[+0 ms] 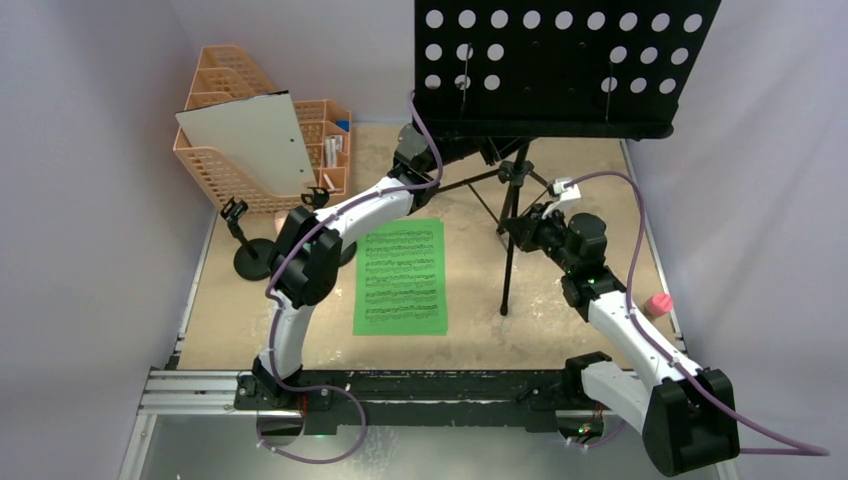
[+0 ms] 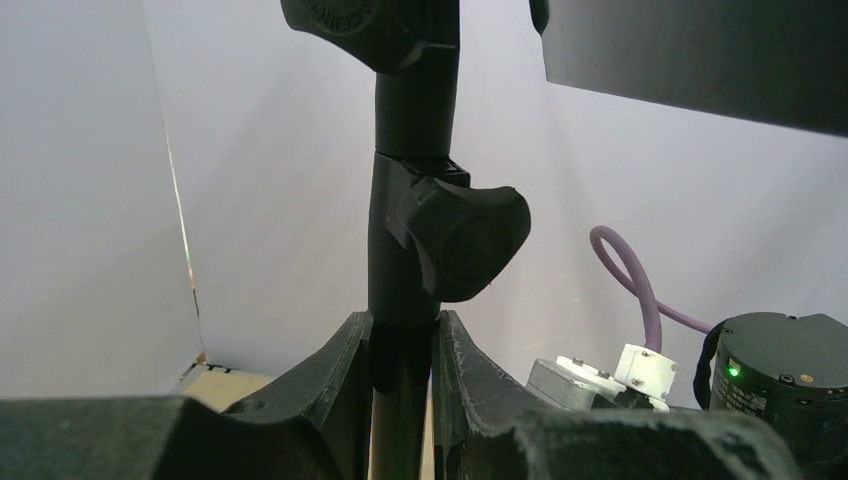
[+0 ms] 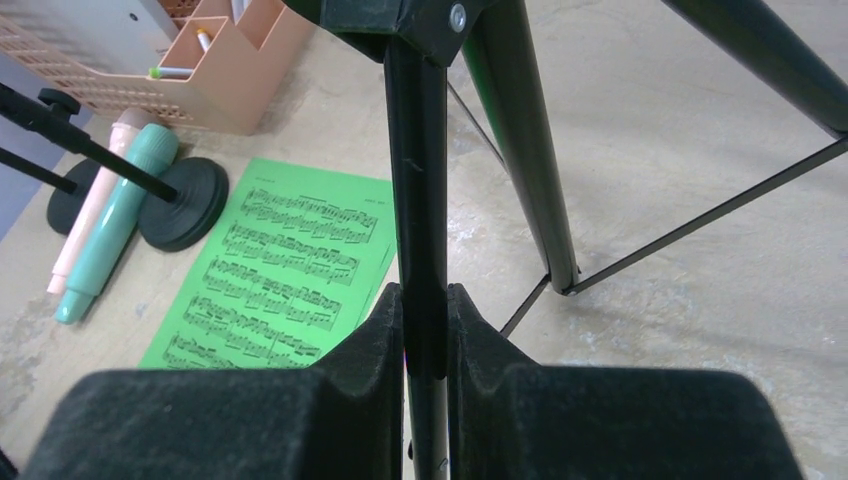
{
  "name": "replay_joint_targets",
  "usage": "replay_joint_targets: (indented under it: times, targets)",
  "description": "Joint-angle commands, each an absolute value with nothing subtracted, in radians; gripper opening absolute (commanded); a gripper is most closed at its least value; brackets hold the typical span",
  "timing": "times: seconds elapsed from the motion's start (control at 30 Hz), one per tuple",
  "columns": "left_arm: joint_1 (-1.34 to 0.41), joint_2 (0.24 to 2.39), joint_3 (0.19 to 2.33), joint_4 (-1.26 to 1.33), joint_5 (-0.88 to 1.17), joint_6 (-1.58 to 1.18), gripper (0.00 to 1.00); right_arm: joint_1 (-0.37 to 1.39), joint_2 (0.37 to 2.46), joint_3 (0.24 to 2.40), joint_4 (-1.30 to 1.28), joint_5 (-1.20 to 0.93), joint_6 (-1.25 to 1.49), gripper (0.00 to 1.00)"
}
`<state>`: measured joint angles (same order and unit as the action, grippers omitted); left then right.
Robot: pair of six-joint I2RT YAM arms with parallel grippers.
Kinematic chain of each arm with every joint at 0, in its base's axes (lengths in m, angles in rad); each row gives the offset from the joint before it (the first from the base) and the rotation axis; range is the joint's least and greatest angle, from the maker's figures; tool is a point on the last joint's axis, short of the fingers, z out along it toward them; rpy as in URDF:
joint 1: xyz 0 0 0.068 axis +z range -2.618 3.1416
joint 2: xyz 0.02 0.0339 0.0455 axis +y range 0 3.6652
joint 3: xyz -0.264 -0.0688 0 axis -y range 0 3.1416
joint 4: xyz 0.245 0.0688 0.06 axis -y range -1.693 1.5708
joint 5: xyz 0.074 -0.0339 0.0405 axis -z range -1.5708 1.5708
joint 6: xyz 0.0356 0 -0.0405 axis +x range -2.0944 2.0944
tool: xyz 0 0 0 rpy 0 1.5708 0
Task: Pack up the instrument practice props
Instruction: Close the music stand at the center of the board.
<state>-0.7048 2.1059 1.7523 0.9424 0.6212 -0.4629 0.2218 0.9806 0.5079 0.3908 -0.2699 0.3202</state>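
**One tool on the stand's shaft, one on a leg: take it down in line**

My left tool is pinched on the shaft of the music stand, just under the lock knob. My right tool is pinched on one of the stand's legs beneath the hub. The stand is upright at the far middle of the desk.

I judge the step to be collapsing the stand. I would hold the leg firm with the right and move the left only along the shaft's own line, so the top panel neither swings nor tips the legs.

The panel hides the left tool in the top view, and I cannot tell whether the knob is loose. I see only one green sheet. The mint microphone and pink microphone show only from the right wrist, beside a round-based holder. A small pink object at the desk's right edge is too small to name.
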Motion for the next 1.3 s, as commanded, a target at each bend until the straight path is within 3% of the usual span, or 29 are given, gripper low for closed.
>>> replay_joint_targets:
  times: [0.0, 0.27, 0.63, 0.93, 1.17, 1.27]
  targets:
    - [-0.713, 2.019, 1.818, 0.935, 0.64, -0.48, 0.0, 0.198, 0.919, 0.617, 0.67, -0.098, 0.32, 0.0]
    - [-0.731, 2.06, 1.906, 0.887, 0.638, -0.473, 0.0, 0.198, 0.951, 0.639, 0.778, -0.095, 0.334, 0.0]
    - [-0.768, 2.04, 1.853, 0.913, 0.636, -0.459, 0.0, 0.198, 0.965, 0.62, 0.896, -0.098, 0.315, 0.0]
    - [-0.805, 1.996, 1.675, 1.051, 0.612, -0.504, 0.0, 0.198, 0.997, 0.478, 1.083, -0.057, 0.306, 0.0]
    - [-0.815, 1.955, 1.549, 1.098, 0.576, -0.485, 0.0, 0.198, 1.042, 0.486, 1.136, -0.079, 0.255, 0.0]
    - [-0.815, 1.947, 1.53, 1.094, 0.562, -0.474, 0.0, 0.198, 1.057, 0.472, 1.144, -0.093, 0.256, 0.05]
